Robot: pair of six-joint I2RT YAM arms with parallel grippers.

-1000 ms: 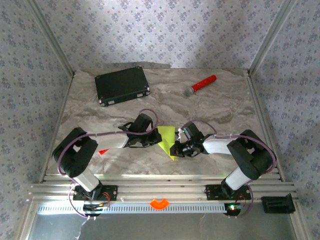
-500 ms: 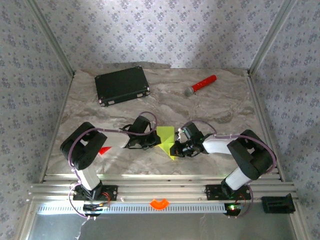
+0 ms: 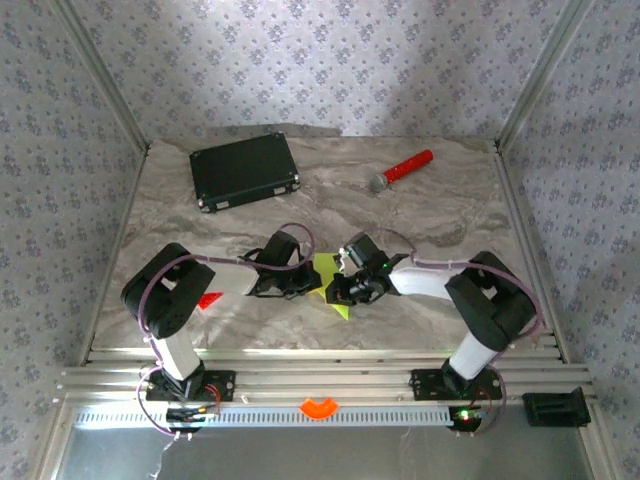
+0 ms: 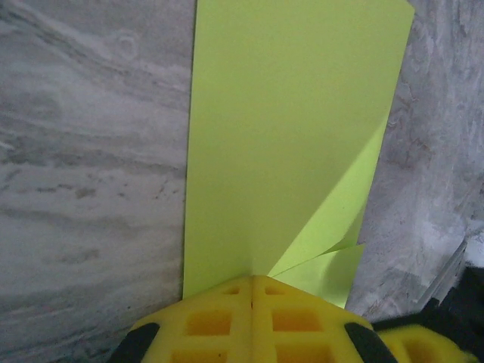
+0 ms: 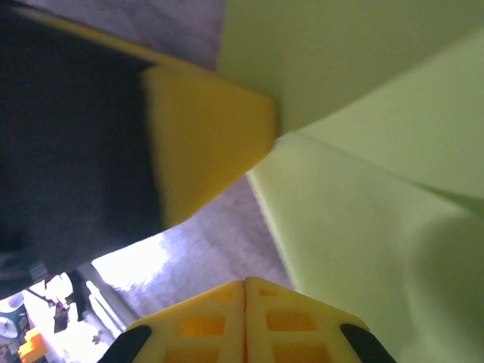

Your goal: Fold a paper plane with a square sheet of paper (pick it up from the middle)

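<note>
Movement since half a second ago is all on the right arm. The right gripper (image 3: 336, 291) has swung left over the square sheet of paper (image 3: 326, 266), which lies low in the middle of the top view. It now covers much of what was showing before. The left gripper (image 3: 307, 286) has stayed at the sheet's left edge.

The paper is thin, plain lime yellow-green. In the left wrist view it lies mostly flat, with a corner flap (image 4: 333, 219) lifted at lower right. The left gripper's ribbed yellow fingers (image 4: 219, 321) are pressed together, and the sheet's near edge runs into their seam, pinched there. In the right wrist view the right fingers (image 5: 197, 325) are likewise closed. The paper (image 5: 355, 227) lies against their tip, and whether they grip it cannot be told.

The table (image 3: 440, 210) is grey veined marble. A flat black case (image 3: 245, 170) sits at upper left, a red-handled microphone (image 3: 400, 168) at upper right, and a small red block (image 3: 209, 299) at left.
</note>
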